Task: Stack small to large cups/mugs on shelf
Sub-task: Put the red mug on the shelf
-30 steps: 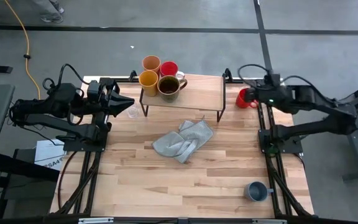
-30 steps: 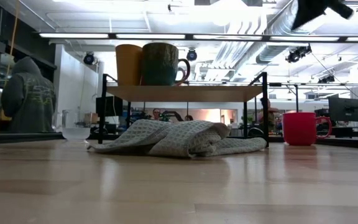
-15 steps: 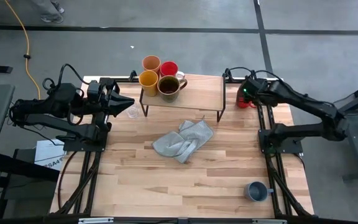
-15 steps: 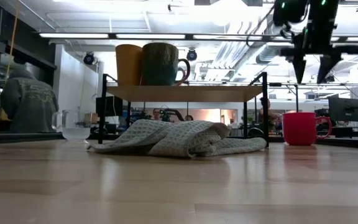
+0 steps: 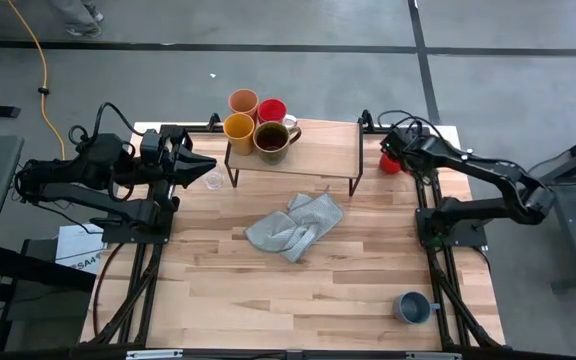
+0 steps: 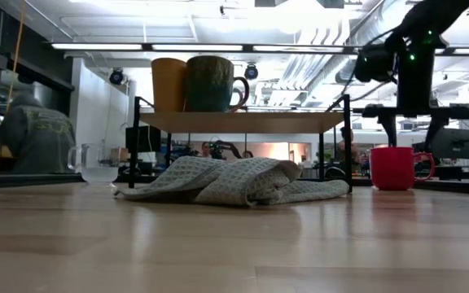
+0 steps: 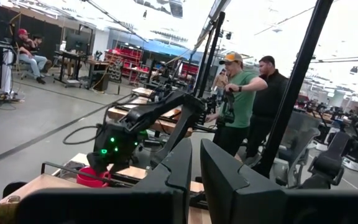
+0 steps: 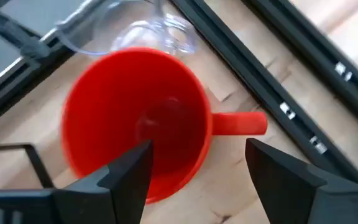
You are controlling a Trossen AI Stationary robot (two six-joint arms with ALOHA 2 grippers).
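While the left gripper (image 5: 200, 164) waits shut at the table's left edge, near a clear glass cup (image 5: 214, 181), the right gripper (image 8: 197, 171) hangs directly over a red mug (image 8: 138, 146) standing on the tabletop just beside the right end of the shelf (image 5: 323, 148). Its jaws are spread wide, one finger (image 8: 126, 171) over the mug's opening, the other outside the rim by the handle, neither gripping it. Another clear glass cup (image 8: 157, 34) stands just behind this mug. On the shelf's left end cluster a peach tumbler (image 5: 243, 102), a second red mug (image 5: 272, 110), a yellow mug (image 5: 238, 127) and a brown mug (image 5: 271, 138).
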